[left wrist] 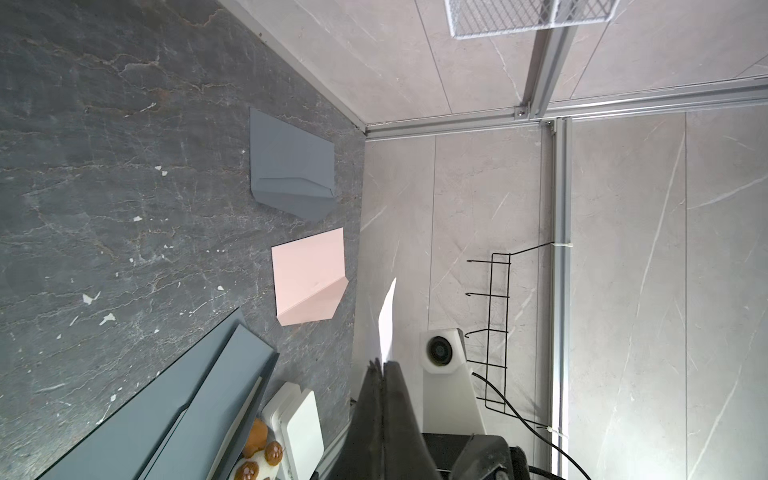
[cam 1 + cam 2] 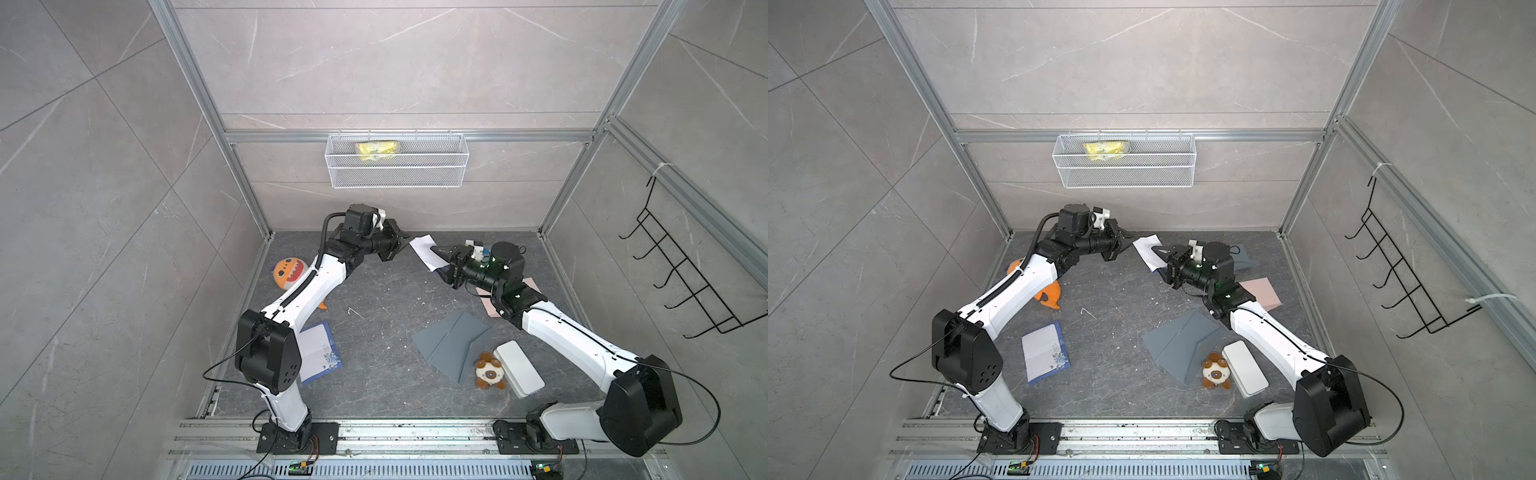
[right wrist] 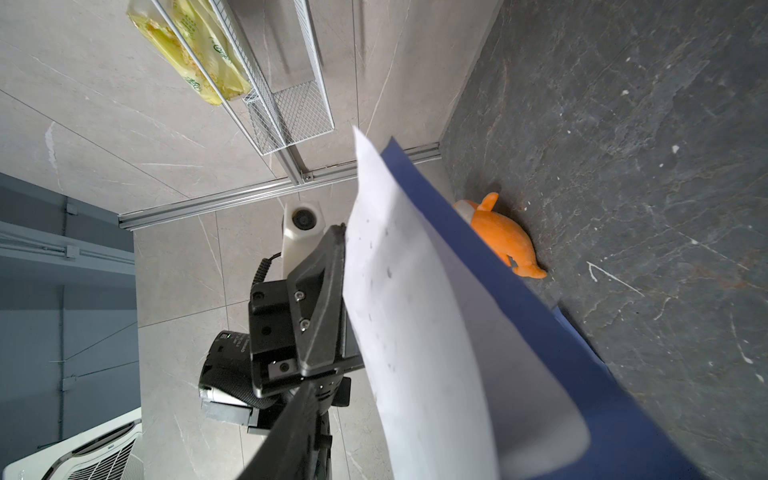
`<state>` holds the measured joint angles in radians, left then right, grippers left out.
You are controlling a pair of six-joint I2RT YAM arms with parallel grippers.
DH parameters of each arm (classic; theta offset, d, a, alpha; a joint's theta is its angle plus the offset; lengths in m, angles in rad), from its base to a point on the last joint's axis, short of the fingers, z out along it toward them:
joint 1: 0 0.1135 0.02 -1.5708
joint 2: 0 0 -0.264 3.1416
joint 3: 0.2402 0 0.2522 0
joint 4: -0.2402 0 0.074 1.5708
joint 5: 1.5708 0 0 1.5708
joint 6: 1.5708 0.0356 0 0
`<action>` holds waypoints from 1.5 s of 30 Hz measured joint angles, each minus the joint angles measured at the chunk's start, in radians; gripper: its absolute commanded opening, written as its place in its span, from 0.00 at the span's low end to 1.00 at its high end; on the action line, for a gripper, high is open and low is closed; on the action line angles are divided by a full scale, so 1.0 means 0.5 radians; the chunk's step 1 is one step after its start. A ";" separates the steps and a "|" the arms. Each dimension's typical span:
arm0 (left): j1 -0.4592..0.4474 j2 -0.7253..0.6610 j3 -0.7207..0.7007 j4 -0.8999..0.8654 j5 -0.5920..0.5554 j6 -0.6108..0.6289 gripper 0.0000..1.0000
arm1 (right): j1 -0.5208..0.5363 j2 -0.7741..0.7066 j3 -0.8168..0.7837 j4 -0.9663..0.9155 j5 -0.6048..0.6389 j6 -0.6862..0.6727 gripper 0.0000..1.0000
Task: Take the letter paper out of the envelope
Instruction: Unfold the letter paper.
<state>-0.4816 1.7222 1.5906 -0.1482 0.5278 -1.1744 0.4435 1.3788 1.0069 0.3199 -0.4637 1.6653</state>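
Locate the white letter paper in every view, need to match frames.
Top view: white letter paper between the left end effector and right end effector.
Top view: same place.
Left wrist: edge-on, sticking out of the left end effector.
Right wrist: broad sheet against the blue envelope.
Shared landmark: wire basket, in all four.

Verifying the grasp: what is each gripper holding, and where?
Left gripper: jaws shut on the letter paper, at its exposed edge. Right gripper: jaws astride the blue envelope, at its opposite end; not yet clamped.
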 measured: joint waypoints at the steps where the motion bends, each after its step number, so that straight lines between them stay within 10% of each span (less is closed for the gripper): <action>1: -0.005 -0.003 -0.002 0.005 -0.005 -0.001 0.00 | 0.002 0.008 0.000 0.002 0.004 0.001 0.40; 15: -0.038 -0.008 -0.049 0.039 -0.049 -0.023 0.00 | 0.046 0.059 0.006 -0.031 0.070 -0.027 0.09; 22: -0.040 -0.008 -0.040 -0.021 -0.060 0.025 0.60 | 0.046 0.014 0.056 -0.237 0.130 -0.152 0.00; 30: 0.030 -0.025 0.120 -0.323 -0.060 0.329 0.78 | 0.045 -0.005 0.327 -0.601 0.130 -0.478 0.00; 45: 0.233 -0.286 0.181 -0.410 0.576 1.289 0.83 | -0.165 0.392 1.735 -1.977 -0.622 -2.106 0.00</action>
<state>-0.3653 1.5791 1.6810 -0.3531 0.8158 -0.5297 0.3611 1.5749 1.8744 -0.6685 -0.7746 0.6125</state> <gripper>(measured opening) 0.814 0.047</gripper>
